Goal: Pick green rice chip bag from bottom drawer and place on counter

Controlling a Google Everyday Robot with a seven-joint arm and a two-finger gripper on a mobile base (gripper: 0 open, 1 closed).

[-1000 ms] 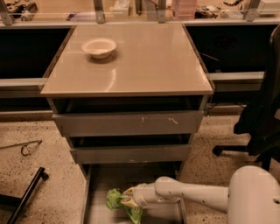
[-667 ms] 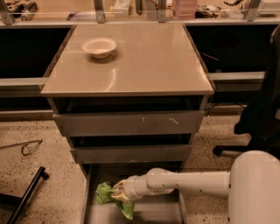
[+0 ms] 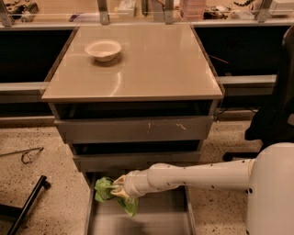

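The green rice chip bag [image 3: 106,192] is bright green and crumpled. It hangs at the left side of the open bottom drawer [image 3: 156,219], lifted just inside its left wall. My gripper [image 3: 115,188] is at the end of the white arm that reaches in from the right, and it is shut on the bag. Part of the bag droops below the wrist. The beige counter [image 3: 151,64] tops the grey cabinet above, with a white bowl [image 3: 103,49] at its back left.
Two grey drawers [image 3: 138,129] sit above the bottom one. A black chair [image 3: 275,110] stands at the right. A black bar [image 3: 23,206] and a wire [image 3: 25,155] lie on the speckled floor at the left. A cluttered shelf [image 3: 147,9] runs behind.
My gripper has moved left and upward with the bag, from the middle of the drawer to its left edge. The bowl has not moved.
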